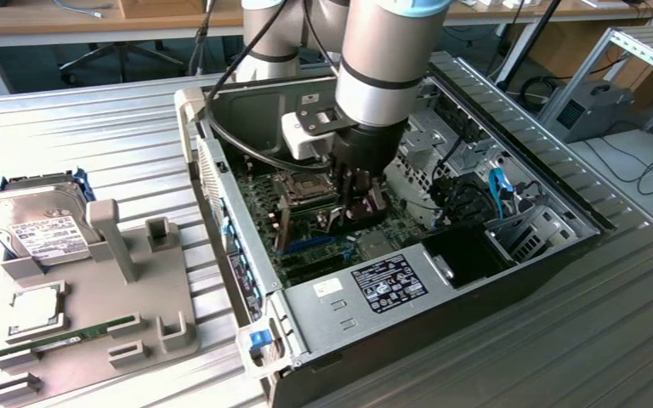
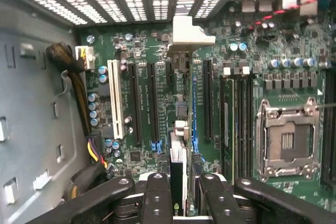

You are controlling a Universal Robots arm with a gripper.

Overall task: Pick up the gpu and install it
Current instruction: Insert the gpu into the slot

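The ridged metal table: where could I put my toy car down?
The ridged metal table lies bare behind the silver hard drive, and at the exterior view's right of the open black computer case. Inside the case it's crowded, gripper included.

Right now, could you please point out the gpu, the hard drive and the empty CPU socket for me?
gpu (image 2: 177, 166): wrist view, top edge of the card held upright between the gripper fingers.
hard drive (image 1: 38, 228): exterior view, its white label.
CPU socket (image 2: 287, 140): wrist view, the contact field inside the metal frame.
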